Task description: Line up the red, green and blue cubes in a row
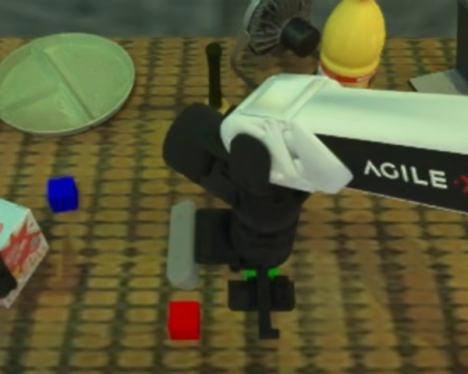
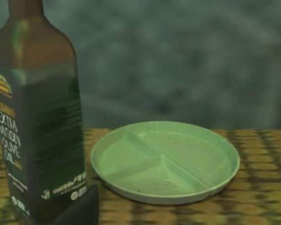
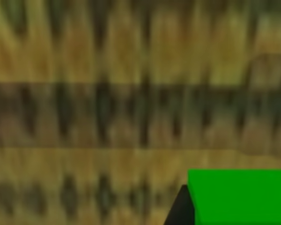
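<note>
The green cube fills a corner of the right wrist view, with a dark finger pressed against its side. From above only green slivers show under my right gripper, which is shut on the cube low over the table's front middle. Just left of it, the red cube rests on the table. The blue cube lies far off at the left. My left gripper is parked and open, facing a plate, with one finger showing.
A green divided plate sits at the back left, with an olive oil bottle close to the left wrist camera. A carton stands at the left edge. A grey bar lies above the red cube. A fan and a yellow bottle stand at the back.
</note>
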Action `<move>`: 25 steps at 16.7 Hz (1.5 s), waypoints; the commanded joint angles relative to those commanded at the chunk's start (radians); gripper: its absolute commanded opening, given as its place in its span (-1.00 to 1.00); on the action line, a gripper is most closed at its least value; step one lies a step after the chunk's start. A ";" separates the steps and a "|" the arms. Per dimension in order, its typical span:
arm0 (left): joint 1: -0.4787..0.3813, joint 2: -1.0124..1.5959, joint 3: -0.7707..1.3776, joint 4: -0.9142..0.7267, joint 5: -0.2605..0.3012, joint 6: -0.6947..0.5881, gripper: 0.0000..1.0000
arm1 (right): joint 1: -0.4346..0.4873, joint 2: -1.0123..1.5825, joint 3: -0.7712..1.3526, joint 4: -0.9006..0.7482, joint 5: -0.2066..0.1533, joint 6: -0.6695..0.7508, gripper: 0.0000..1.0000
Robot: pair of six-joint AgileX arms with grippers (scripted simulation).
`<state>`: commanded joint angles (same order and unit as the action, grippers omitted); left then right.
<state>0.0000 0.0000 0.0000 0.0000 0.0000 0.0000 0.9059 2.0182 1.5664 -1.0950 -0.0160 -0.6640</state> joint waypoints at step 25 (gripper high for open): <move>0.000 0.000 0.000 0.000 0.000 0.000 1.00 | 0.001 0.085 -0.164 0.249 0.001 0.002 0.36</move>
<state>0.0000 0.0000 0.0000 0.0000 0.0000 0.0000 0.9070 2.1034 1.4023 -0.8457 -0.0153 -0.6617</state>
